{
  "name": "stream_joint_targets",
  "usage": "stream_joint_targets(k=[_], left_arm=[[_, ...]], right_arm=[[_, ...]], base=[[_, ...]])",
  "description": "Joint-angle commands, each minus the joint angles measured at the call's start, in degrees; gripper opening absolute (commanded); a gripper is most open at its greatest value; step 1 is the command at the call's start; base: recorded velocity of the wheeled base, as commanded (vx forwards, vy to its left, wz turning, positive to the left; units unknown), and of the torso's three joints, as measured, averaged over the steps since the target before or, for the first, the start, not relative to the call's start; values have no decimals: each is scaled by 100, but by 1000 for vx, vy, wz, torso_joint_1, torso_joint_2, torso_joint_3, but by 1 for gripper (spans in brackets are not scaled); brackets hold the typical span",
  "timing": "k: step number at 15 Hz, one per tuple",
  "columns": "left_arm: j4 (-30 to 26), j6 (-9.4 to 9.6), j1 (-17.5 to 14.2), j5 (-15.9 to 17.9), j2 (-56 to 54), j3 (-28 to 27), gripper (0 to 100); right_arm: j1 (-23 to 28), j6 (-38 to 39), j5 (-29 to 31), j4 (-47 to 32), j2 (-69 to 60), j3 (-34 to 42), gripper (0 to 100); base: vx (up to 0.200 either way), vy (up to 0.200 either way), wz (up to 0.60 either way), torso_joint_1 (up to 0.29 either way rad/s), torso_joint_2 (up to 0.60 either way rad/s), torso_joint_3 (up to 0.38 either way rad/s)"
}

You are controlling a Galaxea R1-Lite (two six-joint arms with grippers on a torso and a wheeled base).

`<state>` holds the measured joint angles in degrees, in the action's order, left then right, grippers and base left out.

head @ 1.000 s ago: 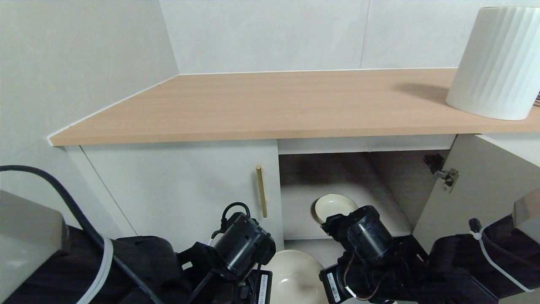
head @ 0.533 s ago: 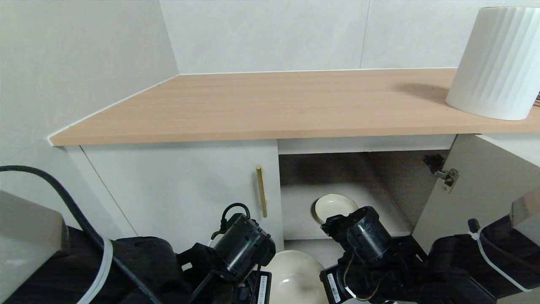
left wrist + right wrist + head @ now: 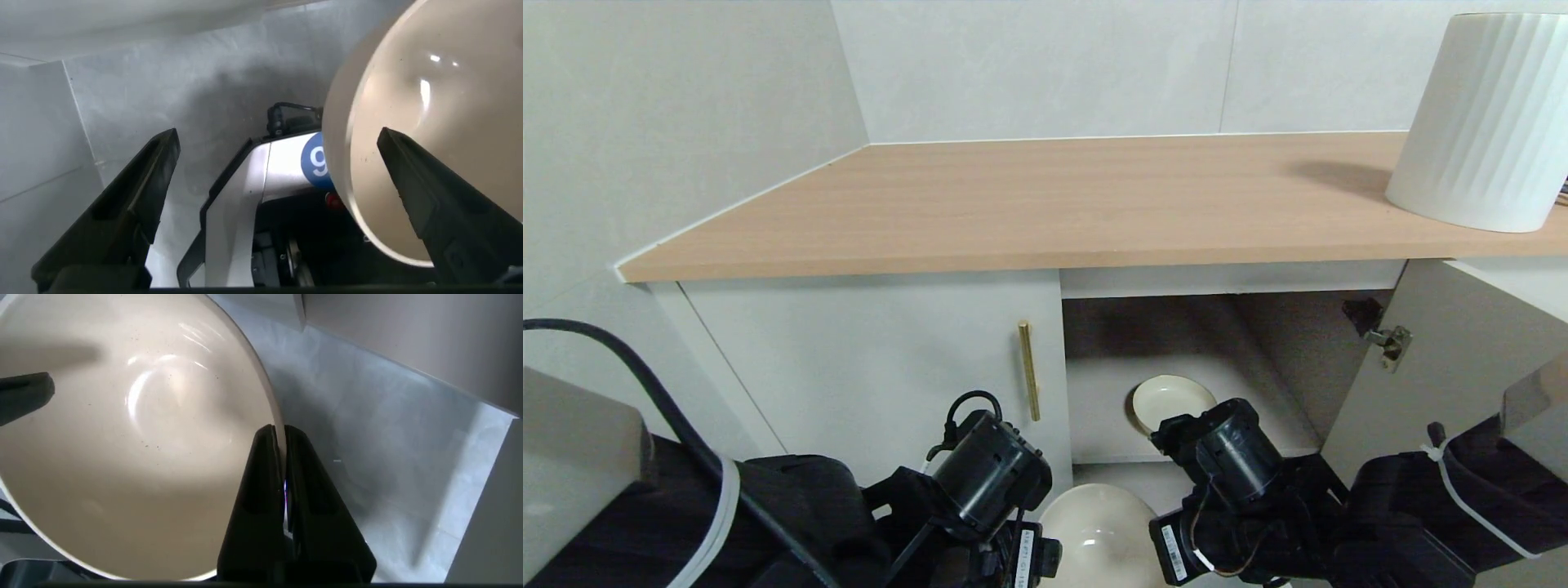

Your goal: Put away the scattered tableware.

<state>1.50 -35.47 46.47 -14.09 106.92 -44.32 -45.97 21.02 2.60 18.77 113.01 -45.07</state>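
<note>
Right jaws on cropped bowl [image 3: 139, 416] rim

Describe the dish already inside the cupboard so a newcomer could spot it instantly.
Under the wooden countertop, the right-hand cabinet compartment stands open. On its floor sits a small cream dish. Unlike the larger cream bowl out in front of the cabinet, it is inside and lies alone.

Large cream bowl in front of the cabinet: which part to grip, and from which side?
The thin rim of the large cream glazed bowl, pinched from the robot's right, one finger inside and one outside, as the right hand does. Its smooth, wide body looks too broad to span.
</note>
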Motion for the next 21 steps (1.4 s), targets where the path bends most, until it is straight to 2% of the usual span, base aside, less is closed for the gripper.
stream_joint_targets(k=[1,5,8,11,15,18,19,21], left_arm=[[17,-12,2,3,-5,-15,100],[17,-12,2,3,-31,-15,100],[17,-12,2,3,-58,-15,100],[17,-12,2,-6,-102,-15,100],[17,-3,2,-41,-93,-15,100],[17,-12,2,-50,-93,-24,100],[17,-12,2,-41,-93,-24,100],[17,-12,2,-50,-93,-24,100]], right_arm=[[36,-1,30,12,64,-11,0],[378,17,628,21,380,-107,0],[906,104,698,21,433,-318,0],[1336,1168,830,12,661,-934,0],[1697,1985,918,21,881,-1505,0],[1793,2170,1129,21,1048,-1707,0],[1872,2196,1489,21,1294,-1944,0],[1987,2231,1841,12,1602,-2217,0]], base=[[0,0,0,0,0,0],[0,0,0,0,0,0],[0,0,0,0,0,0],[0,0,0,0,0,0],[0,0,0,0,0,0],[0,0,0,0,0,0],[0,0,0,0,0,0],[0,0,0,0,0,0]])
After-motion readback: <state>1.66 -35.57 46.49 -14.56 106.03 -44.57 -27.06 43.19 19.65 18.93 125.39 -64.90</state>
